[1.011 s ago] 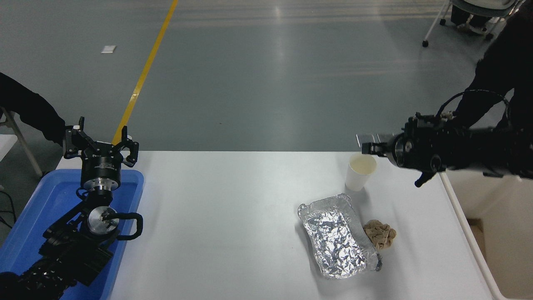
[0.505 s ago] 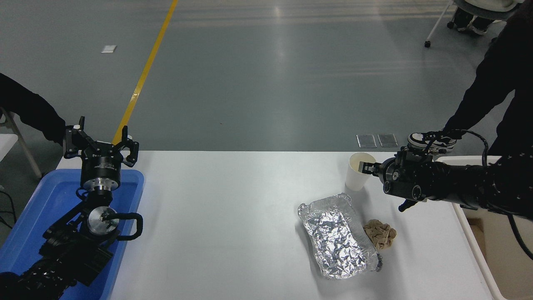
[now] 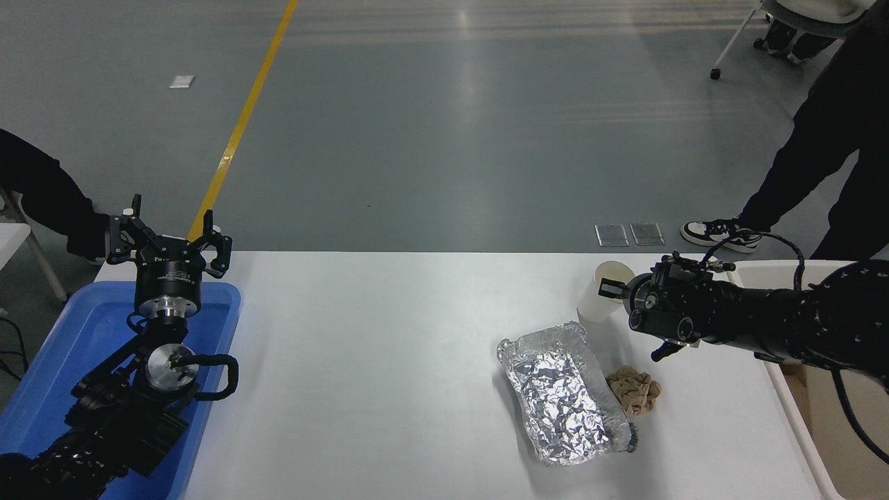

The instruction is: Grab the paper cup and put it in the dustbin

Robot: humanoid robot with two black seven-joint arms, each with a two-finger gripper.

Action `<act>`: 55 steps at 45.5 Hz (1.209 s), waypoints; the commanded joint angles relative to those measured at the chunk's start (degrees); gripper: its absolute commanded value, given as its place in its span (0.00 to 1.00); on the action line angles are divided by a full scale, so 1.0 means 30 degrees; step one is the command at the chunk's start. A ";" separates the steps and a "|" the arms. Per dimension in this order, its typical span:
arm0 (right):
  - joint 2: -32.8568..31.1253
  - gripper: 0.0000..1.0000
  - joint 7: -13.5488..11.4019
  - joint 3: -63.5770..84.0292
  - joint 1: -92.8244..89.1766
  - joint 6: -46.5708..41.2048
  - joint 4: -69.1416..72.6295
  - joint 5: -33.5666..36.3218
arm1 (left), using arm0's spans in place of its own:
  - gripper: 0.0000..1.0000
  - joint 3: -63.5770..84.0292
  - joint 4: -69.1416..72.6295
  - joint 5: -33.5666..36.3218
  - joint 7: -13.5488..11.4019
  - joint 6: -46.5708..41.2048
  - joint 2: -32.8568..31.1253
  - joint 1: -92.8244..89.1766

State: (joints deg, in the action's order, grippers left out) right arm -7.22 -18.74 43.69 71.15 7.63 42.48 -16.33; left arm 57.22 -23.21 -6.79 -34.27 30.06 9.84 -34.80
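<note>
The white paper cup (image 3: 594, 305) stands near the table's far right edge, leaning with its rim toward my right arm. My right gripper (image 3: 608, 287) reaches in from the right and is shut on the cup's upper wall near the rim. One finger shows across the cup's outside. The other is hidden. The cream-white dustbin (image 3: 804, 434) stands beside the table's right edge, partly behind my right arm. My left gripper (image 3: 169, 235) is parked open above the blue tray at the lower left.
A crumpled foil tray (image 3: 562, 396) lies in front of the cup with a brown paper wad (image 3: 633, 390) at its right. A blue plastic tray (image 3: 62, 354) sits at the table's left end. A person (image 3: 826, 139) stands at the far right, and a dark trouser leg shows at the left.
My right gripper came down from above the table's far edge to the cup's rim and closed on it. The cup now leans and has shifted slightly right. The person at the right stayed in place.
</note>
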 commanded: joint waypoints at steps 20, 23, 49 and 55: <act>-0.4945 0.00 0.0125 0.3950 1.3218 -0.3709 1.2230 0.0287 | 0.99 0.0000 0.0001 0.0008 0.0028 0.0000 0.0000 -0.0001; -0.5971 0.00 0.0300 0.3981 1.5299 -0.6314 1.3551 0.0316 | 0.99 0.0000 0.0001 0.0008 0.0028 0.0000 0.0000 -0.0001; -0.6472 0.00 0.2146 0.4244 2.1516 -1.5699 1.4316 0.1225 | 0.99 0.0000 0.0001 0.0008 0.0028 0.0000 0.0000 -0.0001; -0.6501 0.00 0.2146 0.4624 2.1575 -1.5728 1.4316 0.1196 | 0.99 0.0000 0.0001 0.0008 0.0028 0.0000 0.0000 -0.0001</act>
State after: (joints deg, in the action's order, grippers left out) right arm -26.32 -12.82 56.07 132.96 -36.79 84.82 -12.94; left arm 57.22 -23.20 -6.77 -34.20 30.06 9.84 -34.80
